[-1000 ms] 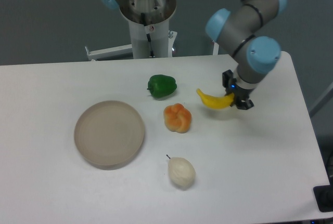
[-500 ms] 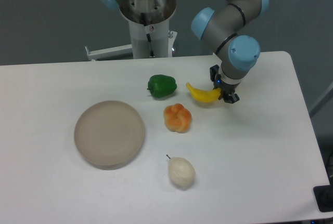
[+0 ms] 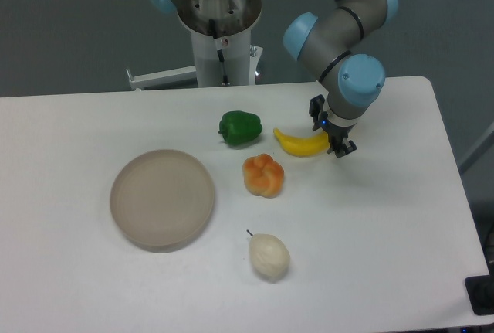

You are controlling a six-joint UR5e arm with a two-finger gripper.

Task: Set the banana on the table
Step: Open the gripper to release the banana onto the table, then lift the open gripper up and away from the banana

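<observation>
The yellow banana [image 3: 299, 144] lies level just right of the green pepper, low over or on the white table [image 3: 386, 217]; I cannot tell if it touches. My gripper [image 3: 333, 135] points down and is opening at the banana's right end, with its black fingers [image 3: 342, 147] on either side of the tip. The banana's left tip points toward the pepper.
A green bell pepper [image 3: 240, 127] sits left of the banana. An orange knotted bread roll sits just below-left of it. A cream-white pear [image 3: 268, 256] is nearer the front. A round beige plate [image 3: 162, 198] lies at the left. The robot base [image 3: 220, 39] stands behind.
My gripper carried the banana leftward from the right side of the table toward the pepper. In the last half second it dropped slightly and the banana levelled out.
</observation>
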